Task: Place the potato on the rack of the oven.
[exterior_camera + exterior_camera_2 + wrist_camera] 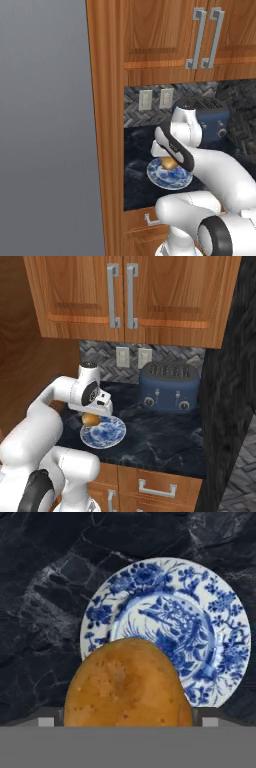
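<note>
At nine o'clock in the right base view stands the arm, its gripper [91,415] clamped on the potato [91,419], held just above the near-left rim of the plate [107,435] on the dark counter [165,438]. Toward two o'clock, well apart, sits a blue toaster [170,387] against the backsplash.
</note>
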